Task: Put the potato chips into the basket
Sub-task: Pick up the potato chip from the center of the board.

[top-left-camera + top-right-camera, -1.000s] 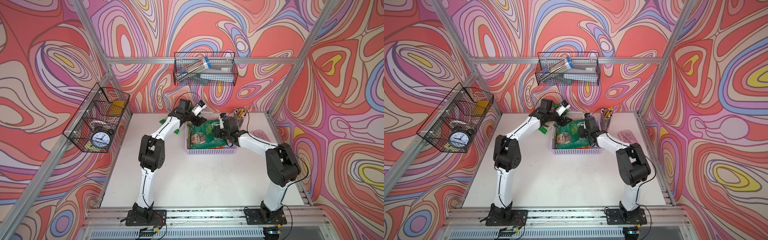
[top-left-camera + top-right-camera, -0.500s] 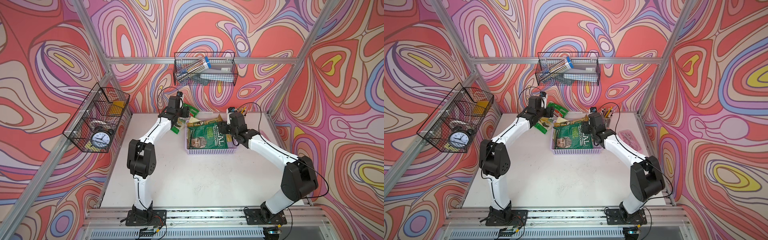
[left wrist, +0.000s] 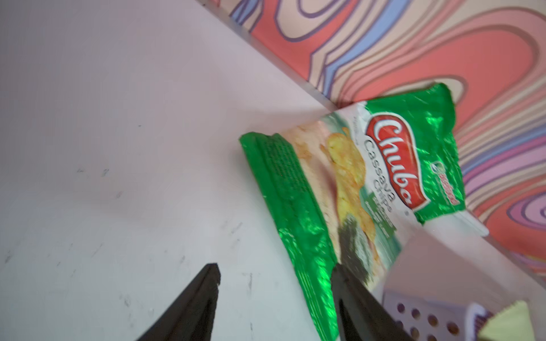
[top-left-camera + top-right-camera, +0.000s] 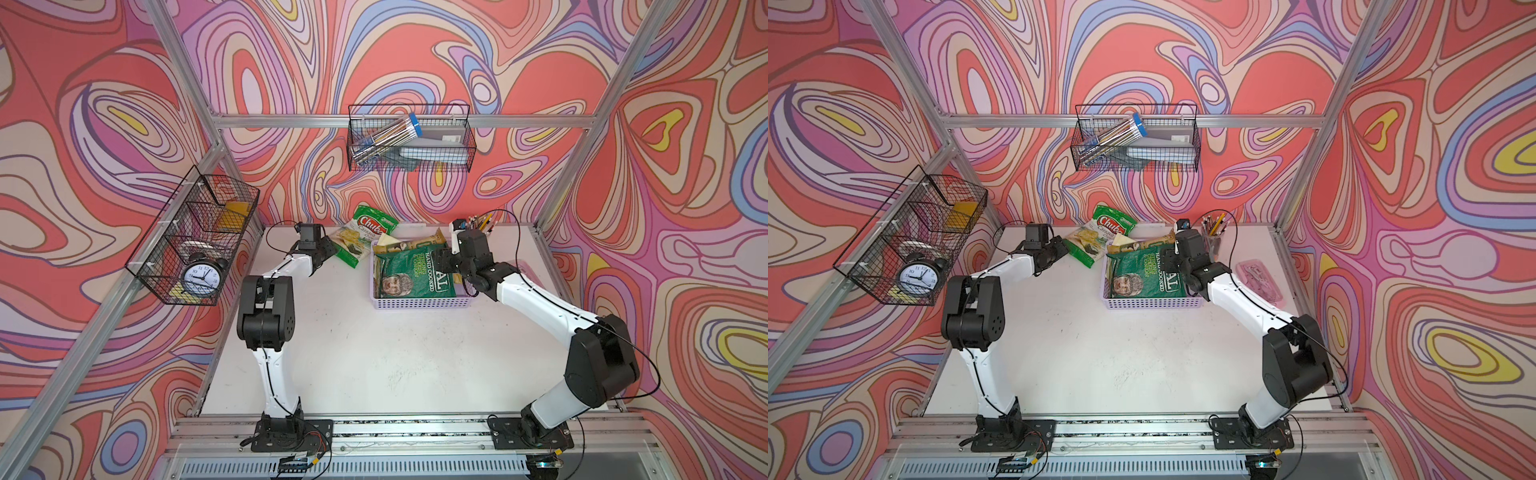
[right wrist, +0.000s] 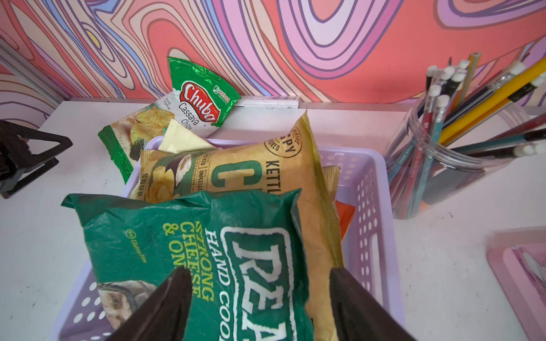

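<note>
- Since a second ago my left arm has swung off the lilac basket [image 4: 419,302] to the Chuba bag [image 3: 354,177]. My right arm has drawn back.
- Done: the REAL bag [image 4: 415,272] and kettle chips bag [image 5: 236,171] lie in the basket.
- Left: the Chuba bag, on the table against the back wall, just beside the basket.
- My left gripper [image 3: 274,270] is spread just short of the Chuba bag's near edge, not yet pinching.
- My right gripper [image 5: 257,273] is spread and empty over the REAL bag.
</note>
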Robot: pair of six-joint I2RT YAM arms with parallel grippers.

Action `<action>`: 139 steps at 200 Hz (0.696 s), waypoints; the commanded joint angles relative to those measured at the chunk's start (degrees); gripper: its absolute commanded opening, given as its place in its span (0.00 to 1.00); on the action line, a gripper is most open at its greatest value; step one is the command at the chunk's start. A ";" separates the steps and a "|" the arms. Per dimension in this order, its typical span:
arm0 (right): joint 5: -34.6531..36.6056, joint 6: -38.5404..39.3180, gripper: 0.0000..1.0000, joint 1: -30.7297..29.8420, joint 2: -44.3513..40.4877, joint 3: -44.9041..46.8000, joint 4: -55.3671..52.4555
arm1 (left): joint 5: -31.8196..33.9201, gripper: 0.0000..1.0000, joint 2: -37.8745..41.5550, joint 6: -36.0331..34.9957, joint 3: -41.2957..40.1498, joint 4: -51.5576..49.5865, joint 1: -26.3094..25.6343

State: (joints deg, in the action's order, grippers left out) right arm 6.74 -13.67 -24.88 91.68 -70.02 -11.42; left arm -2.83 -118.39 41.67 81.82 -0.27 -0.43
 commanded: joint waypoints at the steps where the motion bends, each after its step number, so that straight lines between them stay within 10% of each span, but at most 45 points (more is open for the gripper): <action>1: -0.84 -0.65 0.75 -0.55 -2.25 1.01 -0.49 | -5.06 0.65 -4.32 6.95 2.05 2.37 0.32; 61: -0.55 -0.63 0.74 -0.90 -2.18 0.87 -1.53 | -9.41 0.63 -11.86 11.15 6.85 4.63 0.70; 139: -0.39 -0.40 0.73 -1.65 -2.59 0.19 -2.82 | -17.03 0.00 -13.81 13.99 7.61 11.69 0.69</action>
State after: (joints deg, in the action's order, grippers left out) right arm 6.35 -14.06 -25.93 90.48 -69.69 -13.30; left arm -16.62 -132.14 55.07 89.41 10.20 0.38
